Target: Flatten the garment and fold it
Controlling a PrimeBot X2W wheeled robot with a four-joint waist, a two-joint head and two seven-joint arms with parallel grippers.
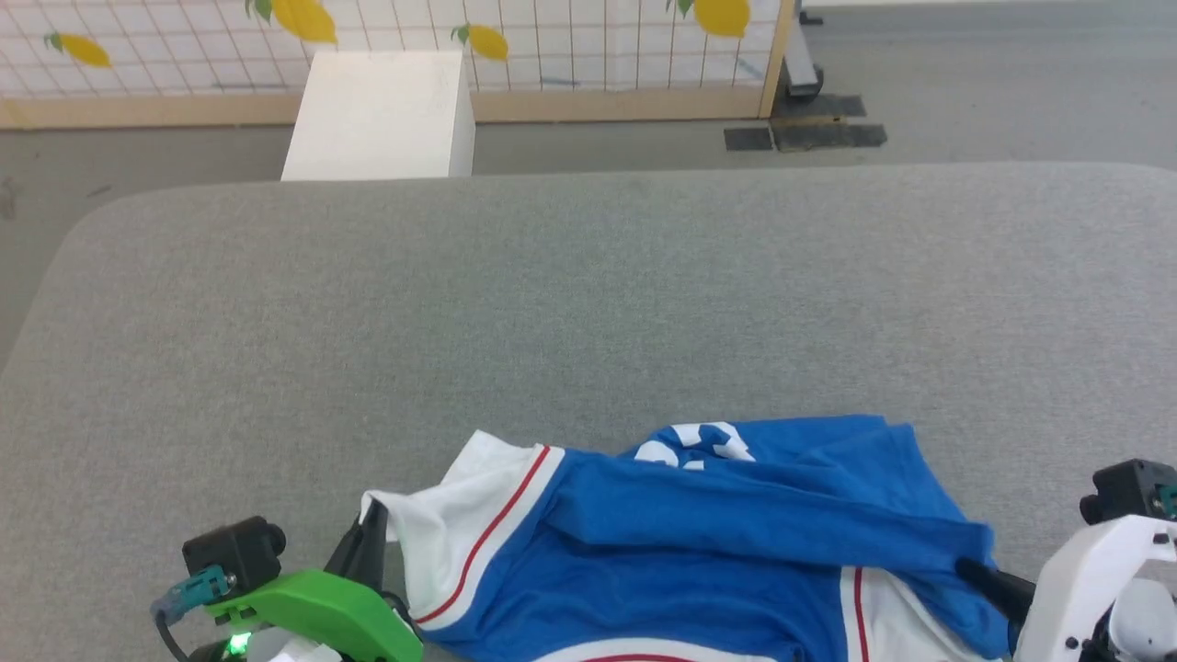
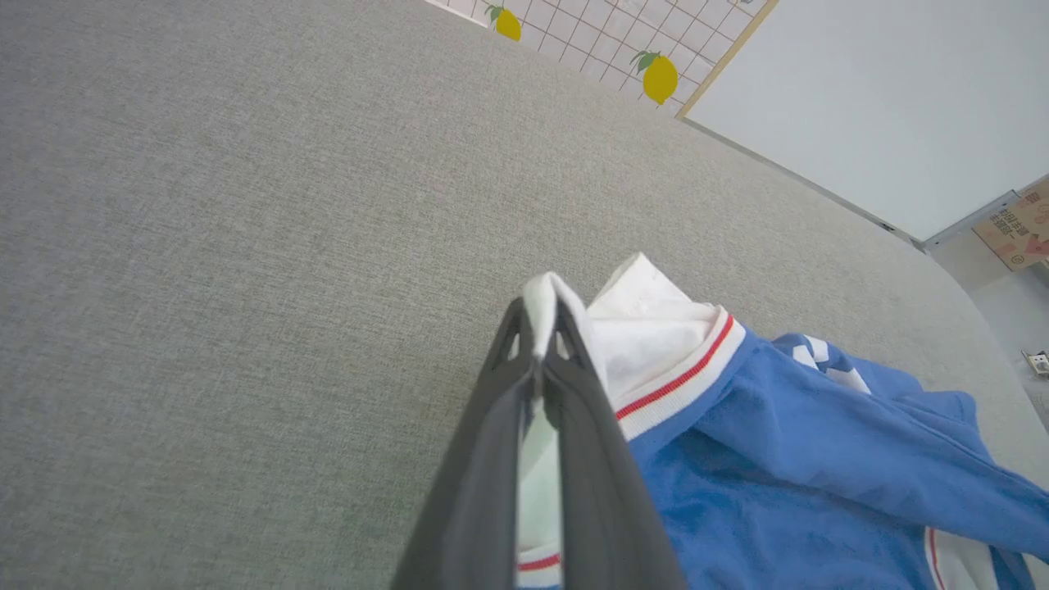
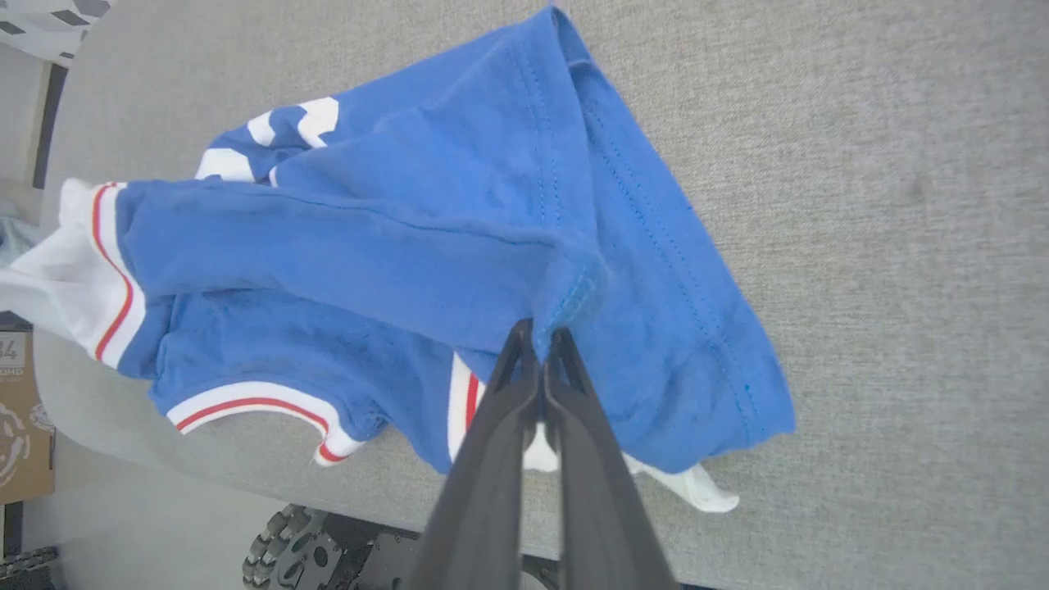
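1. My left gripper (image 2: 539, 328): fingers pinched tight on a white sleeve edge of the garment (image 1: 717, 542); the cloth pokes out past my fingertips.
2. Garment: blue jersey, rumpled, running rightward from my left gripper to my right one. It lies on the grey padded table (image 1: 588, 294) at the near edge; a fold partly hides the white lettering.
3. My right gripper (image 3: 541, 338): fingers closed on a blue hem fold, with a white sleeve beneath them.
4. White box (image 1: 382, 115): past the table's far edge, ahead of my left gripper; contents unseen.
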